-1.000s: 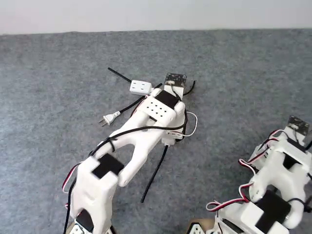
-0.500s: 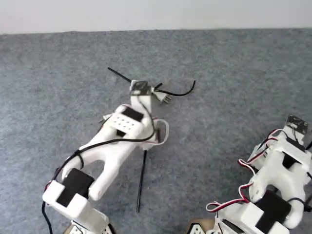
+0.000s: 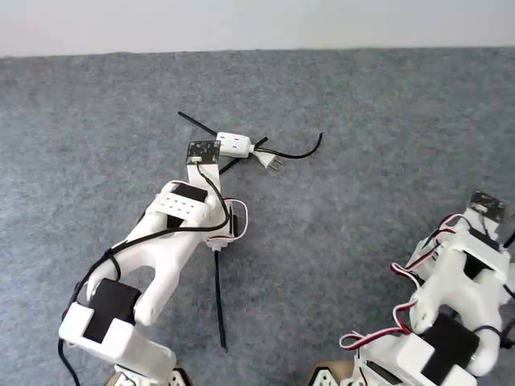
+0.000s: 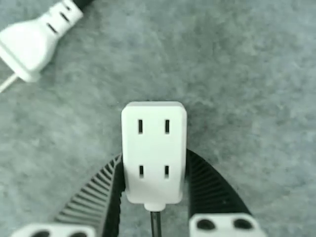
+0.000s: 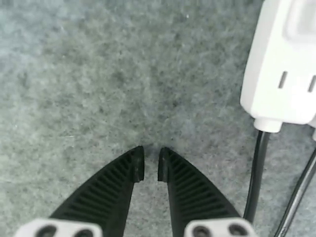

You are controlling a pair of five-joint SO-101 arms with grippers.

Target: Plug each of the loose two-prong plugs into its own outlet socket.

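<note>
Left gripper (image 4: pixel 154 157): clamped on the held socket block (image 4: pixel 154 148) at lower centre of the left wrist view, with one finger against each long side and the slots facing up.
Near plug (image 4: pixel 30 42): white, at the upper left of the left wrist view, with bare carpet between it and the held socket block.
Far socket block (image 3: pixel 233 143): upper centre of the high view, just beyond the wrist of the left arm (image 3: pixel 173 233).
Second plug (image 3: pixel 270 162): just right of the far socket block; its black cord (image 3: pixel 298 155) runs off to the upper left, under the block.
Right gripper (image 5: pixel 147 160): nearly closed, with a thin slit between the tips and nothing held, at lower centre of the right wrist view.
Third socket block (image 5: pixel 281 64): at the upper right edge of the right wrist view, apart from the tips.
Open room: bare floor across the middle and upper right of the high view, between the left arm and the right arm (image 3: pixel 459 305).
Surface: grey carpet (image 3: pixel 386 121).
Room: a pale wall (image 3: pixel 257 24) runs along the top edge.
</note>
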